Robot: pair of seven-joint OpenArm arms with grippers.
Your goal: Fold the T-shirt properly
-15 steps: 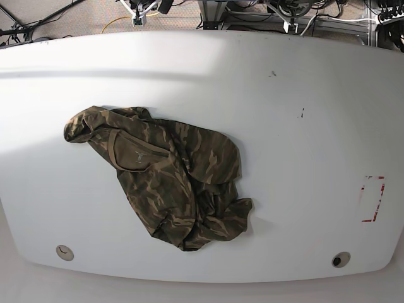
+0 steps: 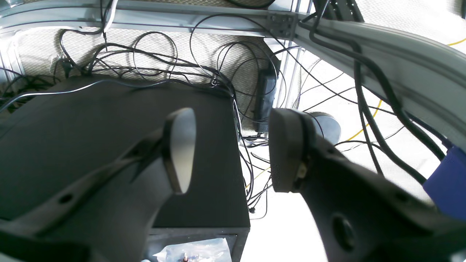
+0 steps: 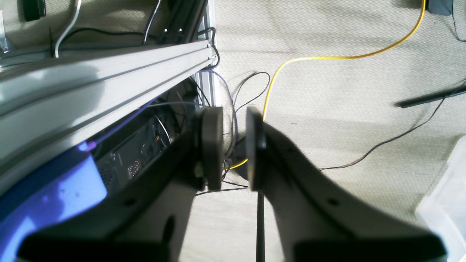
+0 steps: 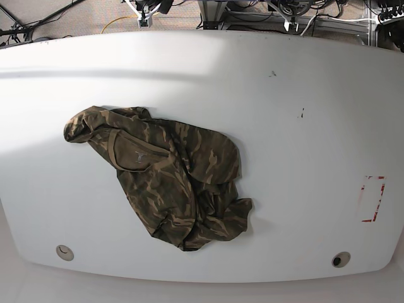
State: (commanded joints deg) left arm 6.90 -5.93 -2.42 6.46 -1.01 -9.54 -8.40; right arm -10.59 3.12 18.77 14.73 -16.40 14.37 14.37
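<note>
left claw (image 2: 233,149): dark matte fingers, flat oval pads | right claw (image 3: 235,147): same, seemingly black, blurred

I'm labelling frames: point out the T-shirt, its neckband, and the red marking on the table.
T-shirt (image 4: 183,189): base view, mid body.
Neckband (image 4: 113,148): base view, left curve.
Red marking (image 4: 379,199): base view, right stripe.

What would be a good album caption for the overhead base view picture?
A crumpled camouflage T-shirt lies in a heap on the white table, not yet folded, with just the tips of both robot arms in sight.
</note>
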